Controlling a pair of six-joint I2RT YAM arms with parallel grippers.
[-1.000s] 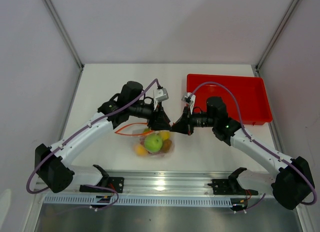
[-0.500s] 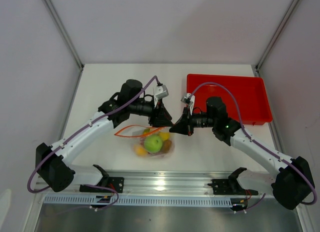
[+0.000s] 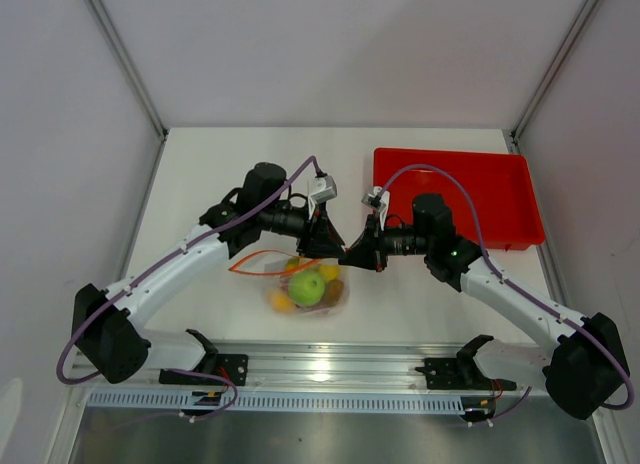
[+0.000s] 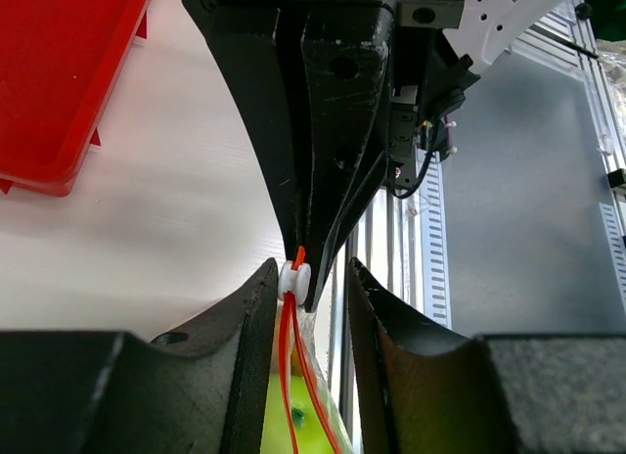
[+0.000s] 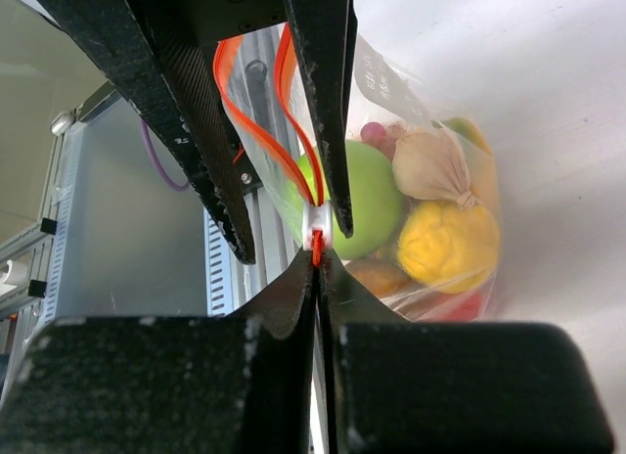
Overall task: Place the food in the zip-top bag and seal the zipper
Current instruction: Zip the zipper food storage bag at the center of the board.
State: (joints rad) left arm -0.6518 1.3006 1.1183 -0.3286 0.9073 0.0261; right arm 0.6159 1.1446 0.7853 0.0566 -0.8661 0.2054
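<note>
The zip-top bag point(image 3: 305, 289) lies on the table point(image 3: 200, 184) to the left of the red tray point(image 3: 500, 184) and nearer the arm bases than the tray, with the food inside it; the green apple point(image 5: 377, 195) is the plainest piece. Both grippers meet at the bag corner that faces the tray. The right gripper point(image 5: 316, 263) is pinched closed on the very end of the zipper point(image 4: 285, 356). The left gripper point(image 4: 310, 268) stands narrowly apart astride the white slider point(image 4: 294, 277), one finger against it and the other just clear, so nothing is clamped there. The mouth looks unsealed, since the two orange tracks part on the side of the slider away from the tray. The likeliest trouble is an off-centre close: the slider could tip or squirt out sideways, and the left jaws would then catch only film. If the left arm pulls away from the tray harder than the right pinch holds, the end could slip free and the bag would drag or bunch. The apple sits well below the tracks and should not keep them from meeting.
</note>
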